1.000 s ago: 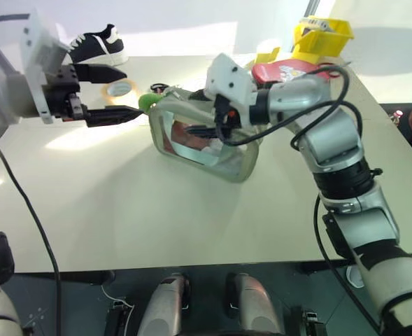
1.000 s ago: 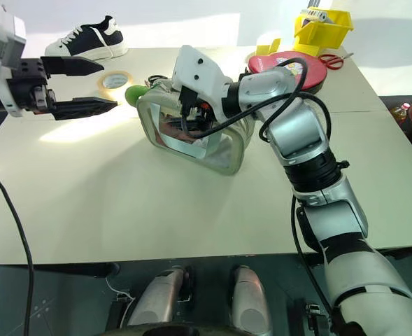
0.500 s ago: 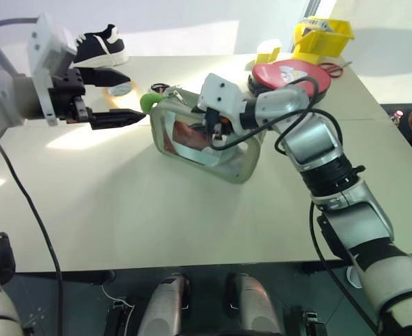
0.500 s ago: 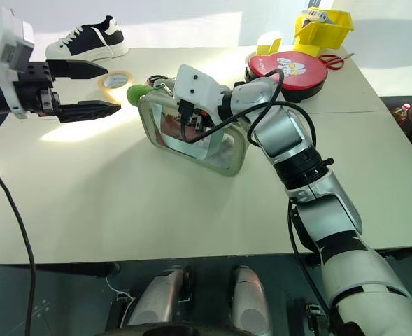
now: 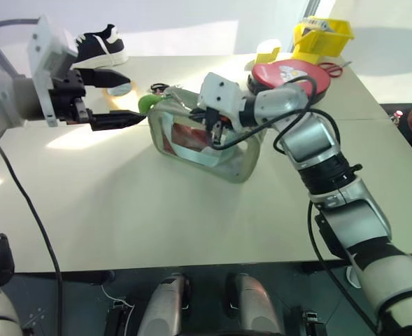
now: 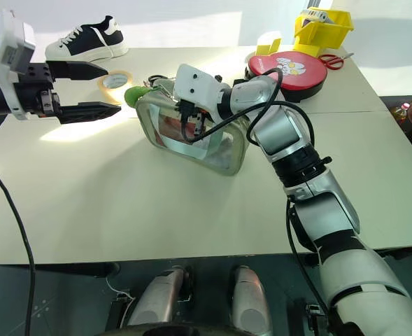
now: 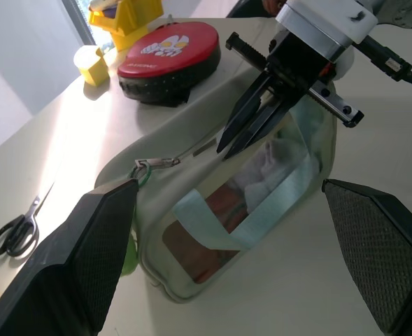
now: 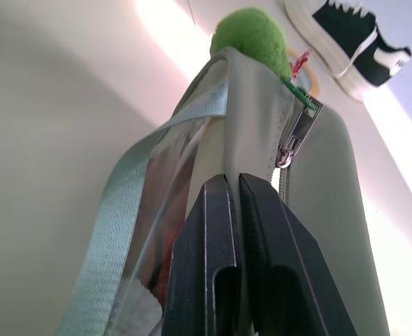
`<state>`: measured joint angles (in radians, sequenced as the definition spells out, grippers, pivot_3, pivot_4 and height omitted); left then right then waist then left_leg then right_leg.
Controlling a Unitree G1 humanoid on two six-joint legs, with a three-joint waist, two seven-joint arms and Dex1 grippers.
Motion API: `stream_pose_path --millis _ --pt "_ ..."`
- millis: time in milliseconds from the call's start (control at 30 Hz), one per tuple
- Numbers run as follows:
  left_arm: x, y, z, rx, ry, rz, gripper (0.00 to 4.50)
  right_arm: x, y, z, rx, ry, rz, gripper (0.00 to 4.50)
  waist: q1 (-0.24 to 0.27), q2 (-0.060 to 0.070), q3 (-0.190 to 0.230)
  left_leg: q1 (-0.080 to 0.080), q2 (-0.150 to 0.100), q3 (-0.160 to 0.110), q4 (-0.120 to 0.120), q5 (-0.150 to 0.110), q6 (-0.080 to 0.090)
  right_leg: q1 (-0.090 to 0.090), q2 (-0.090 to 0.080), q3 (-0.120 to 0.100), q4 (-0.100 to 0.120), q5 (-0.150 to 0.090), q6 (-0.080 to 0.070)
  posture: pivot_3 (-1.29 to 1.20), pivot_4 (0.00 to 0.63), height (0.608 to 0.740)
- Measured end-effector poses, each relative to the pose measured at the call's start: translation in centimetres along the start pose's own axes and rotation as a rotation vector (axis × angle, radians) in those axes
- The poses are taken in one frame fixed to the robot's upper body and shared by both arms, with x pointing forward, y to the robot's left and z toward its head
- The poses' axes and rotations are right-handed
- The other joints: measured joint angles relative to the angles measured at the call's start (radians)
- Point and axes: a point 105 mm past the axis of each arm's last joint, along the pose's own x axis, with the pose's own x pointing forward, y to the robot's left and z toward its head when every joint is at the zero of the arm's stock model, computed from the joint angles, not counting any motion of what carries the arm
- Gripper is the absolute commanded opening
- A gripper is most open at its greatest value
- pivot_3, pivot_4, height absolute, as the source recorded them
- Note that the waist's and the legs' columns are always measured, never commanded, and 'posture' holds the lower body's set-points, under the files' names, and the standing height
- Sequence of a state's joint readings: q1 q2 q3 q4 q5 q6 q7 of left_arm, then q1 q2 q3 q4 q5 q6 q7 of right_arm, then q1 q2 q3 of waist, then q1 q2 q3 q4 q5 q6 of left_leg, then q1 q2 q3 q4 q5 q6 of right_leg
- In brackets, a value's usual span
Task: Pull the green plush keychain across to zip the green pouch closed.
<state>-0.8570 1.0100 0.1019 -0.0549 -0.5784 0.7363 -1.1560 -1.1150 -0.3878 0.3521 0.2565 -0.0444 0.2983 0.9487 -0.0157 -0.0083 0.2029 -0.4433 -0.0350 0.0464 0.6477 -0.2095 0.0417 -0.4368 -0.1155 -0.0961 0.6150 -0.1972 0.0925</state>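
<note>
We find the left hand [image 6: 87, 89] fully spread and empty, held above the surface [image 5: 122, 210] just left of the green plush keychain [image 5: 147, 103]. The keychain hangs at the left end of the green pouch [image 5: 206, 150], which stands near the middle of the surface. The right hand [image 8: 239, 210] is closed, pinching the pouch's top fabric beside the zipper pull. We judge the bracing step done; next, the left hand must close on the keychain and draw it rightward along the zipper.

Beige table [image 6: 157, 210] with green pouch [image 6: 226, 150]
</note>
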Motion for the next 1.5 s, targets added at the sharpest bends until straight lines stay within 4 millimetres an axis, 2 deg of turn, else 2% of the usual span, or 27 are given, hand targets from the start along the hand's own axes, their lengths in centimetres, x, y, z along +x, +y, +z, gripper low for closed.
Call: stream_pose_path --millis 133,333,533,667,1433,1500 --pt "-0.1 0.3 0.0 -0.006 -0.003 0.004 4.50 0.4 0.0 1.0 -0.111 -0.079 0.004 0.06 -0.001 0.000 0.000 0.000 0.000 0.000 0.000 0.000 0.000 0.000 0.001 0.000 0.000 0.000 0.000 0.00 0.150 0.740" --pt "-0.3 0.6 0.1 0.005 0.000 0.012 4.50 0.4 0.2 1.0 -0.178 -0.113 0.032 0.06 0.000 0.000 0.000 0.000 0.000 0.000 0.000 0.000 0.000 0.000 0.001 0.001 0.000 0.000 0.000 0.00 0.150 0.740" --pt "-0.3 0.6 0.0 0.005 0.003 0.012 4.50 0.2 2.4 0.9 -0.147 -0.143 0.137 0.06 0.000 0.000 0.000 0.000 0.000 0.000 0.000 0.000 0.000 0.000 0.001 0.001 0.001 0.000 0.000 0.00 0.150 0.740" --pt "-0.3 0.5 0.0 0.004 0.003 0.012 4.50 -0.1 2.9 1.2 -0.125 -0.139 0.182 0.06 0.000 0.000 0.000 0.001 0.000 0.000 0.001 0.000 0.000 0.000 0.001 0.001 0.001 0.000 0.000 0.00 0.150 0.740" --pt "0.3 0.3 -0.1 0.004 -0.008 -0.008 4.50 -1.1 2.3 0.9 -0.069 -0.112 0.183 0.06 0.002 0.000 0.000 0.000 0.000 0.000 0.001 0.000 0.000 0.000 0.001 0.001 0.001 0.000 0.000 0.00 0.150 0.740" --pt "0.3 0.3 -0.2 0.004 -0.008 -0.009 4.50 -0.9 2.2 0.9 -0.050 -0.109 0.167 0.59 0.002 0.000 0.000 0.000 0.000 0.000 0.001 0.000 0.000 0.000 0.001 0.001 0.001 0.000 0.000 0.00 0.150 0.740"
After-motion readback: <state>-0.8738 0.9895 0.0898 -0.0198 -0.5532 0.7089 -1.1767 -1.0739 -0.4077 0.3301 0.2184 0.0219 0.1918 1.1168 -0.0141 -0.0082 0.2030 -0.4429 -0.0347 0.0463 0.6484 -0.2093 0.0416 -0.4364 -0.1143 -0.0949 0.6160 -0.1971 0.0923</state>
